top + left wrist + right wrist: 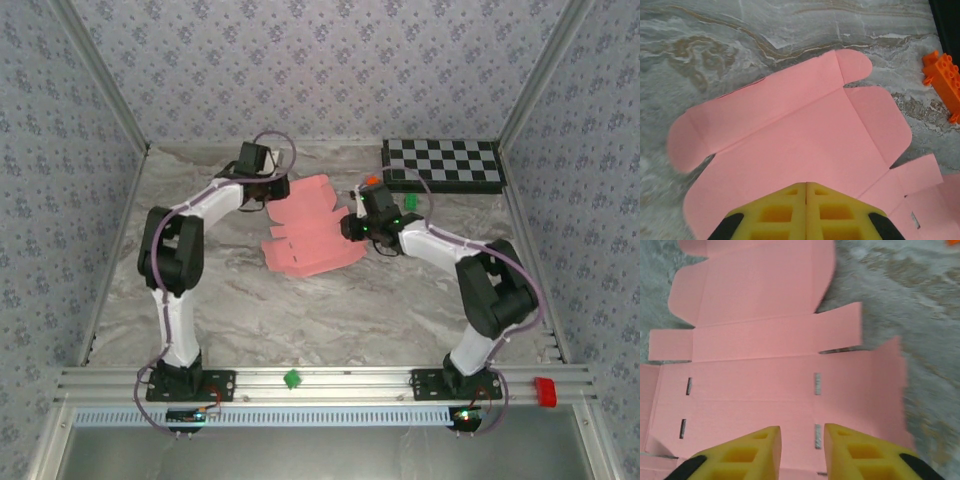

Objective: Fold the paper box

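The paper box [312,232] lies as a flat salmon-pink sheet with flaps and creases in the middle of the table. My left gripper [268,192] is at the sheet's far left corner. Seen from the left wrist, its yellow fingers [790,210] meet tip to tip over a large panel of the paper box [790,145], with nothing between them, so the left gripper [806,184] is shut. My right gripper [350,228] hovers at the sheet's right edge. In its wrist view the right gripper [802,432] shows a narrow gap above the slotted panel of the paper box [750,385].
A small orange block [371,180] [942,82] sits just beyond the sheet, near a black-and-white checkerboard [443,165] at the back right. A green block [291,379] and a red block [544,390] rest on the front rail. Patterned walls close in three sides.
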`<control>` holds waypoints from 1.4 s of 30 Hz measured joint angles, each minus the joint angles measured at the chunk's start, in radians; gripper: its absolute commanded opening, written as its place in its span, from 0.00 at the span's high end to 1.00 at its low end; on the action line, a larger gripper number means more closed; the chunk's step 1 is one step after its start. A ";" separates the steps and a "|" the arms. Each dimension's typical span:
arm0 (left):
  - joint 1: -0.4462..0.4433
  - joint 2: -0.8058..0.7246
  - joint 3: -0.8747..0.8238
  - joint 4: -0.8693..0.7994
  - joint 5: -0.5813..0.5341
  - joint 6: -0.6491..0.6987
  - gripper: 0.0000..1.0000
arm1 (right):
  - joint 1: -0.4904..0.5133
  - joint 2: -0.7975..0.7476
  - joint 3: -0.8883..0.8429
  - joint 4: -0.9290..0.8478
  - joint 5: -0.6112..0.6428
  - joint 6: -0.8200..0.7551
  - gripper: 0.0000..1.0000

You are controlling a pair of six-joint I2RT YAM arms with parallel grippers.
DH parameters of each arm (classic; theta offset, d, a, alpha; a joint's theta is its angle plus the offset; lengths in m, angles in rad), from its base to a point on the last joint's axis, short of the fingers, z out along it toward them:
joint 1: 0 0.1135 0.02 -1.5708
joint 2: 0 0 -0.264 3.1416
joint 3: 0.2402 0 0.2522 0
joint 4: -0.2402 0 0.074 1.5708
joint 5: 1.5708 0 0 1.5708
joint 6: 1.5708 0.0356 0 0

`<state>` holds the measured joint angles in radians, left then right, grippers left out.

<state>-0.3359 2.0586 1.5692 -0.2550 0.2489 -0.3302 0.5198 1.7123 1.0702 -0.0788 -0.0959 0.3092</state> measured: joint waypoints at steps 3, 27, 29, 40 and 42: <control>0.001 0.079 0.095 -0.041 0.017 -0.004 1.00 | 0.018 0.063 0.039 -0.003 -0.023 0.010 0.94; -0.006 0.044 -0.109 -0.107 -0.019 -0.063 1.00 | 0.076 0.230 0.091 -0.036 -0.059 0.047 1.00; -0.006 -0.001 -0.172 -0.101 -0.037 -0.077 1.00 | 0.076 0.229 0.086 -0.031 -0.058 0.047 1.00; -0.091 -0.242 -0.488 -0.087 -0.139 -0.175 1.00 | 0.075 0.225 0.092 -0.047 -0.030 0.042 1.00; -0.116 -0.279 -0.531 -0.084 -0.148 -0.203 1.00 | 0.072 0.229 0.101 -0.061 -0.023 0.041 1.00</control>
<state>-0.4519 1.7794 1.0378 -0.3393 0.1009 -0.5327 0.5915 1.9411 1.1717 -0.1402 -0.1188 0.3500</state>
